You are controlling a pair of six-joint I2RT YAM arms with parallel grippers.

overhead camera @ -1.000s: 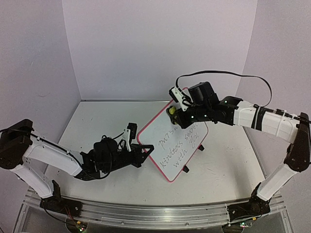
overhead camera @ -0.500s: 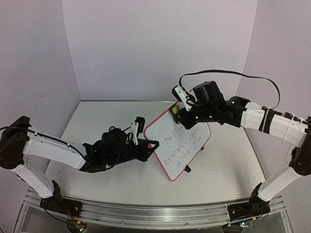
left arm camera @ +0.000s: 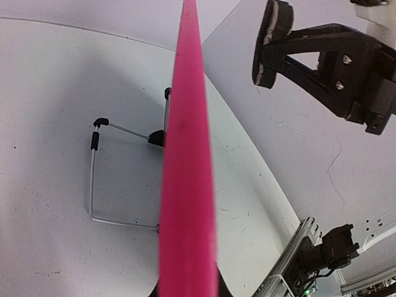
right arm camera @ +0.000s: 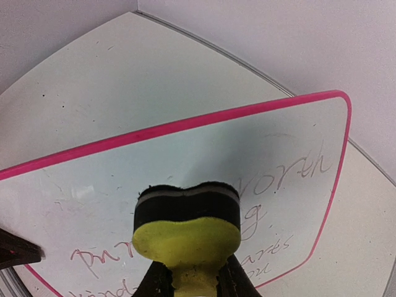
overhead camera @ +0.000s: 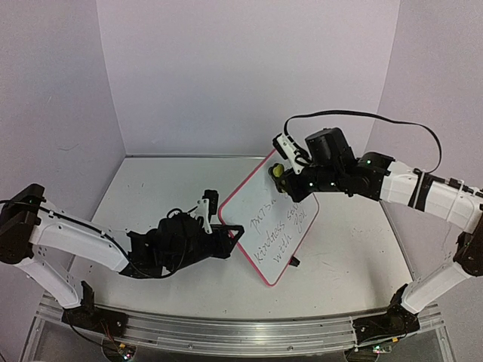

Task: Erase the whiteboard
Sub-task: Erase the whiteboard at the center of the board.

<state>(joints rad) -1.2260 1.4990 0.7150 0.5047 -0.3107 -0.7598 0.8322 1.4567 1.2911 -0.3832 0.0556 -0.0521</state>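
Whiteboard [overhead camera: 268, 226]: sitting tilted near the middle of the table [overhead camera: 151, 188], the pink frame showing all round, one corner pointing toward the back wall.
Whiteboard, right wrist view [right arm camera: 93, 179]: filling most of the picture, pink rim running across the top and down the right side.
Whiteboard, left wrist view [left arm camera: 185, 154]: showing edge-on as one pink band running top to bottom.
Handwriting [overhead camera: 278, 230]: running in several dark lines across the whiteboard face; some words also showing in the right wrist view [right arm camera: 291, 173].
Left gripper [overhead camera: 235, 235]: reaching in from the whiteboard's left side, fingers clamping shut on the whiteboard's left edge.
Right gripper [overhead camera: 285, 175]: hanging over the whiteboard's far corner, fingers [right arm camera: 162, 281] pinching the stem of an eraser.
Eraser [right arm camera: 187, 223]: showing a yellow body with a black pad facing the whiteboard, sitting over the whiteboard's upper part [overhead camera: 278, 171]; contact with the face not possible to tell.
Wire stand [left arm camera: 93, 179]: sticking out under the whiteboard's back, thin metal with black tips, throwing a shadow on the table.
Feet [overhead camera: 294, 262]: peeking out as small black tips at the whiteboard's near right edge; touching the table or not, not possible to tell.
Cable [overhead camera: 355, 115]: looping above the right arm, beyond the whiteboard's far corner.
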